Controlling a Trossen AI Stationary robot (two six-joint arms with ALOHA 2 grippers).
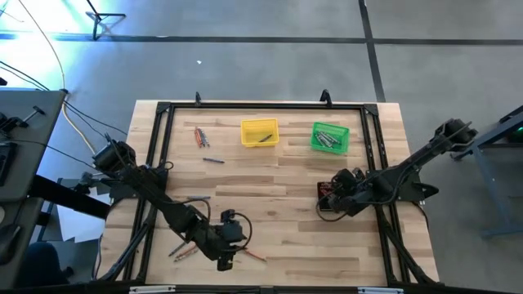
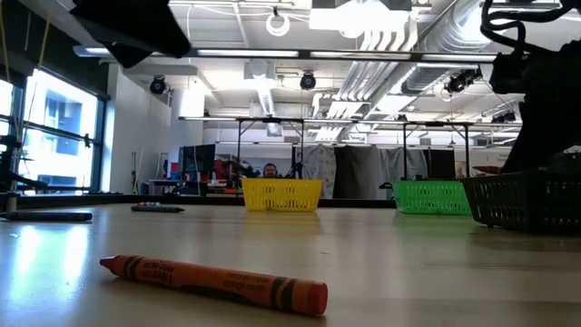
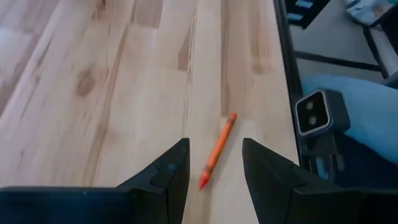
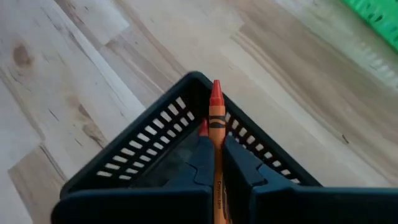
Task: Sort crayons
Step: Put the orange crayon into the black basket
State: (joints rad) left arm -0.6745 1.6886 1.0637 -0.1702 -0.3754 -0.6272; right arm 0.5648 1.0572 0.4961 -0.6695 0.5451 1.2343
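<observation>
An orange-red crayon point(image 3: 217, 148) lies flat on the table near its front edge; it also shows in the low view as the crayon point(image 2: 213, 282). My left gripper point(image 3: 214, 143) hovers open above it, one finger to each side and neither touching; in the high view it is at the front centre point(image 1: 233, 247). My right gripper point(image 4: 216, 140) is shut on another orange-red crayon point(image 4: 216, 109) over a corner of the black bin point(image 4: 155, 134), at the table's right point(image 1: 328, 196). My right gripper pinches the orange-red crayon's paper-wrapped shaft point(image 4: 217, 155) between its two fingers. The crayon lies along the fingers, and its pointed tip point(image 4: 216, 87) sticks out past the fingertips. The fingers slant downward. The crayon is lifted clear, above the black bin's corner.
A yellow bin point(image 1: 260, 132) and a green bin point(image 1: 330, 137) with sticks in it stand at the far side. Loose crayons lie at the far left point(image 1: 200, 136), mid-left point(image 1: 214, 160) and front left point(image 1: 184, 251). A black frame point(image 1: 163, 110) borders the table.
</observation>
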